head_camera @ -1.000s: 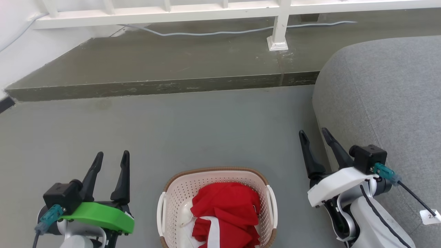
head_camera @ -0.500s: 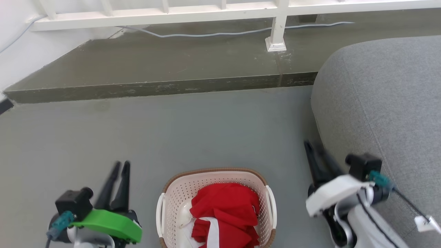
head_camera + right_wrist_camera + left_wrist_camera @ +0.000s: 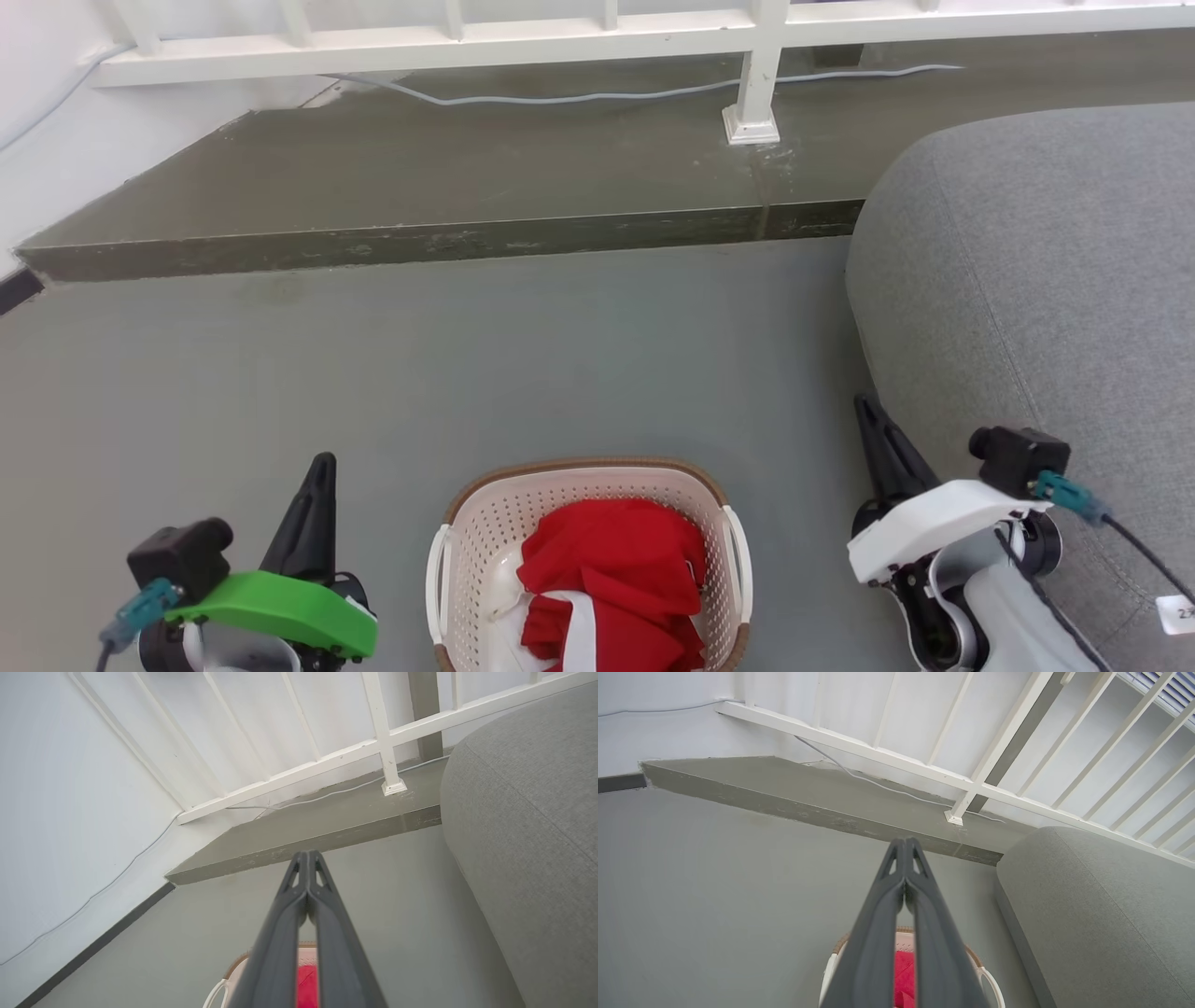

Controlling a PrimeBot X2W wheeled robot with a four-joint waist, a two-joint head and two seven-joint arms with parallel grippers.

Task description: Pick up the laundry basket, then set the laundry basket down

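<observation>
Plainly, the oval cream-white plastic laundry basket with its brown woven-look rim [image 3: 495, 523] sits flat on the grey floor [image 3: 560, 355]. It is well back from the floor's far edge at the raised step [image 3: 420, 245] and apart from the grey fabric sofa [image 3: 1027, 280] along the right edge, with a crumpled red cloth [image 3: 607, 569] heaped inside. The green-topped left gripper [image 3: 320, 464] and the white-topped right gripper [image 3: 864, 403] flank it, each out beyond one of its white side handles [image 3: 432, 583] and touching nothing, fingers pressed together and empty. That flanking would suit arms lining up on the handles just as well as arms clear of a basket already put down.
</observation>
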